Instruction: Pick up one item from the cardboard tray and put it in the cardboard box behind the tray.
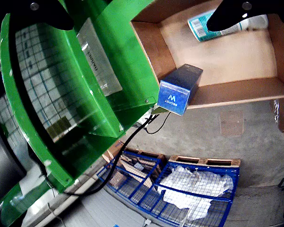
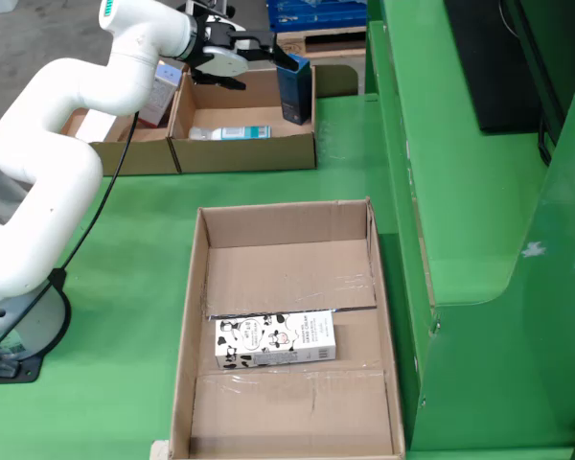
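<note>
From the side, the white arm (image 2: pixel 67 125) reaches over the far cardboard box (image 2: pixel 244 153), its gripper (image 2: pixel 283 59) open and empty, a dark blue carton (image 2: pixel 294 91) standing upright in the box's right end. A bottle (image 2: pixel 232 133) lies inside. The near tray (image 2: pixel 286 335) holds a milk carton (image 2: pixel 275 340).

In the view riding on the gripper, the blue carton (image 1: pixel 179 90) stands in the box's corner, the bottle (image 1: pixel 203 28) beyond it.

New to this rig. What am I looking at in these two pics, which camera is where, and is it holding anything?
The side view stands still and shows a white robot arm on a green table. Its pincer is open and holds nothing; a dark blue carton stands in the right corner of the far cardboard box, where a small bottle lies. The near cardboard tray holds a cow-print milk carton. The other view rides on the pincer, looking down at the same blue carton, the box and the bottle.
</note>
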Controlling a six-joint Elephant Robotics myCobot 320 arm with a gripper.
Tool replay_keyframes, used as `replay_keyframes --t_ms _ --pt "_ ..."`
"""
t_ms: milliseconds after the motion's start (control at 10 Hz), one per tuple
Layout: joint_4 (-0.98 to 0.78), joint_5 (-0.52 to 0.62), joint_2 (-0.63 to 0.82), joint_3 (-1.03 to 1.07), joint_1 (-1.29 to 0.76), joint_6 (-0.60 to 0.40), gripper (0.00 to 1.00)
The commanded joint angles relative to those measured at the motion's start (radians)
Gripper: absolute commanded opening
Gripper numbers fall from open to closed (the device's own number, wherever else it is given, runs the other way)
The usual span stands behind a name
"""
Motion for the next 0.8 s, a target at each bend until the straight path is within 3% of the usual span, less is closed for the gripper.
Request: replay_keyframes --t_ms 0,300,700 --pt "0.012 -0.009 0.092 0.026 -0.096 -0.242 1.00" --pt "0.012 -0.008 0.180 0.026 -0.202 -0.311 1.00" --pt "0.012 -0.008 0.224 0.026 -0.286 -0.270 1.00"
